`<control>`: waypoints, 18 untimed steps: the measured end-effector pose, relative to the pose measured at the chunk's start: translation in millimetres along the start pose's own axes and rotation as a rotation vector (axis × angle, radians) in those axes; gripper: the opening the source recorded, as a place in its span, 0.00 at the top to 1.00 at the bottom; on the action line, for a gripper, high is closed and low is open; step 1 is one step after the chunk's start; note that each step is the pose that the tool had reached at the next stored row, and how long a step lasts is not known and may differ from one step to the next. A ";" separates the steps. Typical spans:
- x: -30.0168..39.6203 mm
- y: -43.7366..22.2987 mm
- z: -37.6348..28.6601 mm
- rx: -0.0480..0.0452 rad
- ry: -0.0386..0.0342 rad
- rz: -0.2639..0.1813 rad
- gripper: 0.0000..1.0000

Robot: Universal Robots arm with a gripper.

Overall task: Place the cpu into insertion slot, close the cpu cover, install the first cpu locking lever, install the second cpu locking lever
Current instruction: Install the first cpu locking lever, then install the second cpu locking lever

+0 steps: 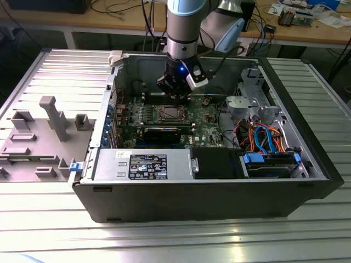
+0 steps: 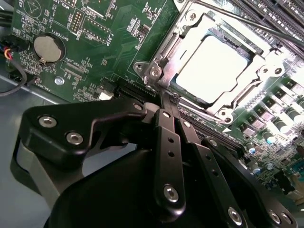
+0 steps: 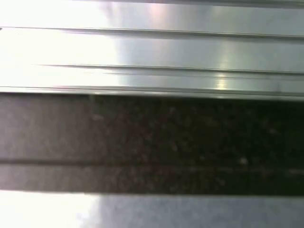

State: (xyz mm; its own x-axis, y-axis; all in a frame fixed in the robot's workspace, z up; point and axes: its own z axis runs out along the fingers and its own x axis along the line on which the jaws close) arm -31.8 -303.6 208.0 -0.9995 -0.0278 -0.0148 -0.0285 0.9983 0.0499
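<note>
1 gripper (image 2: 164, 102) is seen with fingers pressed together, holding nothing, its tip at the cover (image 2: 185, 35) corner. The cpu (image 2: 213, 66) is seated in the socket under that closed cover. Lever work is best kept slow, since slots and capacitors (image 2: 280, 126) crowd the socket.

This is a workshop or lab: an open computer case (image 1: 208, 181) sits on a metal bench (image 1: 164, 241), with wires (image 1: 131, 10) on a wooden desk (image 1: 307, 34) behind.
</note>
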 end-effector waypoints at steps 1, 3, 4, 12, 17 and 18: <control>0.0 0.0 0.0 0.0000 -0.0001 0.000 0.89; 0.0 -0.3 0.0 0.0003 0.0001 0.000 0.89; 0.0 -1.6 0.1 0.0005 0.0001 0.000 0.89; 0.1 -4.0 0.2 0.0012 0.0001 0.000 0.89; 0.2 -5.8 0.1 0.0012 0.0001 0.000 0.89; 0.2 -6.0 0.1 0.0012 0.0001 0.000 0.89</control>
State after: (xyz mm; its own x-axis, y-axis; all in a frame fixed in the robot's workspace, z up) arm -31.8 -309.6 207.6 -0.9995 -0.0278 -0.0147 -0.0285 0.9984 0.0487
